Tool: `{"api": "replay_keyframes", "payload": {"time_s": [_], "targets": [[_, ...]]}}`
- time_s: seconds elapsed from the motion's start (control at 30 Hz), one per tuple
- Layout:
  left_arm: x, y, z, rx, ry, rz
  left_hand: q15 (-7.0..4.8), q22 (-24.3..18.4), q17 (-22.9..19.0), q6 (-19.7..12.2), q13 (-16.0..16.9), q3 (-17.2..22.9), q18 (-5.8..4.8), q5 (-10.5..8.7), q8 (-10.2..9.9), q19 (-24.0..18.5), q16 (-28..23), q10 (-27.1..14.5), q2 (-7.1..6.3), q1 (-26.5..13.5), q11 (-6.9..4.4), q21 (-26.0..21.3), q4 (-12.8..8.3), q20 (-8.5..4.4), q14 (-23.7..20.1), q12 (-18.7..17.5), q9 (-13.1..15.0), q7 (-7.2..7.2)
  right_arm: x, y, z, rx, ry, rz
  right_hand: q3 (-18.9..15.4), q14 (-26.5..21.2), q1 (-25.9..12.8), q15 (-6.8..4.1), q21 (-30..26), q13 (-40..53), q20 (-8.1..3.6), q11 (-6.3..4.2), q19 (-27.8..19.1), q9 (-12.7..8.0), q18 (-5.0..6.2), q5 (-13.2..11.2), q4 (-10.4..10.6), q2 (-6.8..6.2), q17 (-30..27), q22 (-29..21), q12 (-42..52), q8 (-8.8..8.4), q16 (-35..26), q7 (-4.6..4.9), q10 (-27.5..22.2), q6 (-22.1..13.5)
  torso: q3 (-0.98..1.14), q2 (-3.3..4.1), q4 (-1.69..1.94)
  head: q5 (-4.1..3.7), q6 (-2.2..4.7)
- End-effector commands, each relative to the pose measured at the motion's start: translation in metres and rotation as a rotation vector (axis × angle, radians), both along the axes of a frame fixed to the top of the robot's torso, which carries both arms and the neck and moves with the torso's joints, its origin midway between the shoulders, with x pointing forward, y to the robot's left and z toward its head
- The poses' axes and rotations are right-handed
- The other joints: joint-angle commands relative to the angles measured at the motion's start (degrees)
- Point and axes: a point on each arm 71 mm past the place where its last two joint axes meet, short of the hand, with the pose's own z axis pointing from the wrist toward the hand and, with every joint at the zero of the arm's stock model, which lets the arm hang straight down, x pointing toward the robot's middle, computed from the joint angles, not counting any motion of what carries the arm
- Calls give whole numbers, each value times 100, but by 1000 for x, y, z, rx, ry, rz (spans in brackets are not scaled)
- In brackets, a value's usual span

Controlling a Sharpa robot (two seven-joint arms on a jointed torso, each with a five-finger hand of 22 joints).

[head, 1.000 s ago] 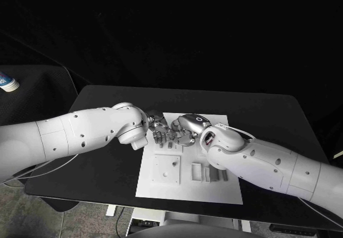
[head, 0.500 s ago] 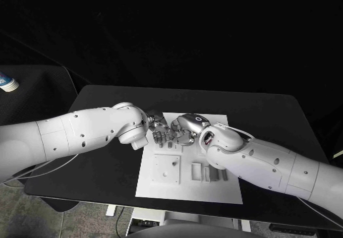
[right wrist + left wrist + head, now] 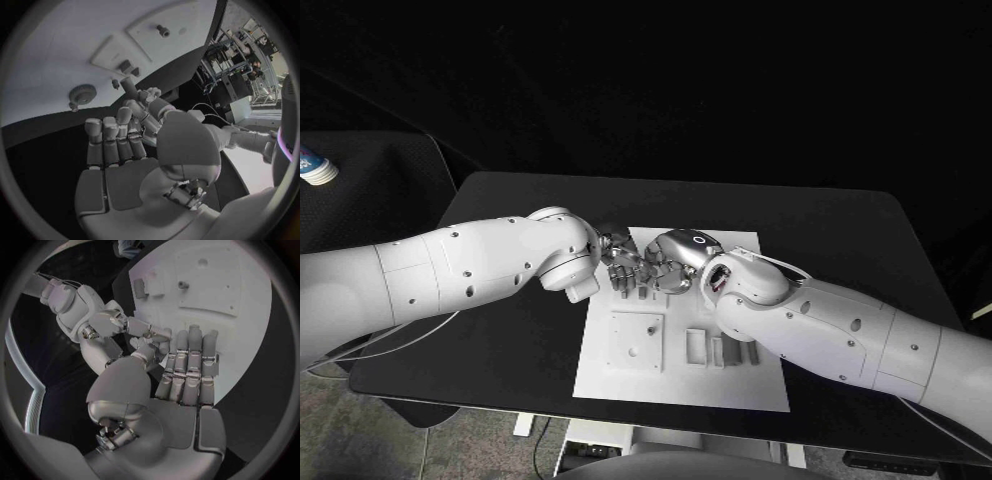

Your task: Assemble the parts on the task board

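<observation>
Spreading across the middle of the view is the black table [image 3: 834,230], and on it lies the white task board [image 3: 682,385], long side running away from the robot; both white arms reach in over the board's far end, where the two silver hands meet; the left hand [image 3: 620,268] lies with its fingers [image 3: 187,357] held straight and close together, flat over the board, and whether it holds anything I cannot tell; the right hand [image 3: 678,262] sits just beside it, fingers [image 3: 106,137] side by side and the thumb bent toward the other hand, and whether it grips a part I cannot tell either; on the board's near half sit a square raised plate [image 3: 636,340] and, beside it, small grey upright parts [image 3: 718,348]; a round knob [image 3: 82,93] stands on the board near the right hand
</observation>
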Motion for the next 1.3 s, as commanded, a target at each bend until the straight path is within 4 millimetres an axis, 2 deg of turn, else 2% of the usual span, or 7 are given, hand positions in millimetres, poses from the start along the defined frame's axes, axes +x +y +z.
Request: {"api": "replay_keyframes", "payload": {"time_s": [0.03, 0.17, 0.53, 1.1, 1.13, 1.3], "targets": [[0, -3, 2, -9, -8, -3, -1, -5, 7, 249, 6, 274, 194, 32, 36, 43, 22, 43, 132, 179, -10, 37, -245, 2, 46, 14, 67, -230, -2, 4, 0, -4, 6, 28, 16, 18, 35, -16, 746, -15, -3, -1, 26, -7, 279, -4, -47, 50, -11, 4, -36, -22, -6, -10, -41, -49, -1, 1, -1, 5, 0], [0, -3, 2, -10, -9, -2, -1, -5, 7, 249, 6, 275, 194, 32, 36, 44, 23, 43, 132, 179, -10, 37, -245, 2, 46, 14, 66, -230, -3, 4, 0, -7, 8, 32, 162, 23, 170, -23, 736, -25, -8, -5, 34, 6, 293, 3, -63, 159, -15, 11, -38, -16, -12, -21, -17, -24, 1, 0, 0, 4, -3], [0, -4, 2, -29, -1, 4, -1, -5, 7, 249, 6, 275, 194, 33, 35, 44, 22, 43, 132, 179, -10, 37, -245, 2, 46, 14, 66, -230, -2, 4, -1, -15, 8, 35, 544, 107, 493, -52, 764, -46, -14, -60, 86, 73, 317, 15, -104, 349, -32, 65, -19, 83, -20, -58, 153, 185, 3, 0, -1, 8, -2], [2, -2, 3, -79, 4, 40, 1, -7, 8, 228, -2, 273, 191, 24, 14, 42, 9, 32, 90, 166, -5, 34, -250, 4, 36, -4, 56, -223, 0, 0, -2, -14, 5, 21, 655, 132, 566, -58, 770, -58, -12, -71, 96, 91, 320, 8, -110, 347, -38, 81, -29, 110, -25, -66, 188, 241, 1, -1, -2, 13, -5], [3, -1, 3, -80, 1, 44, 39, -23, 7, -22, -34, -108, 158, -14, -163, -14, -80, -48, -254, -329, 36, 2, -117, 23, -54, -91, -25, -155, 0, 0, -2, -14, 5, 20, 656, 132, 566, -59, 770, -59, -12, -71, 96, 92, 319, 8, -109, 345, -38, 82, -29, 111, -25, -66, 188, 243, 2, -2, -2, 16, -1], [3, 1, 3, -93, 3, 54, 52, -38, 42, -52, -50, -540, 144, -50, -238, -51, -170, -67, -476, -717, 51, -25, -111, 19, -77, -164, -72, -146, 1, -2, -2, -4, 6, 17, 657, 137, 561, -59, 772, -60, -11, -71, 98, 95, 319, 5, -106, 331, -38, 84, -29, 117, -25, -67, 194, 254, 1, -1, -1, 10, 7]]}}
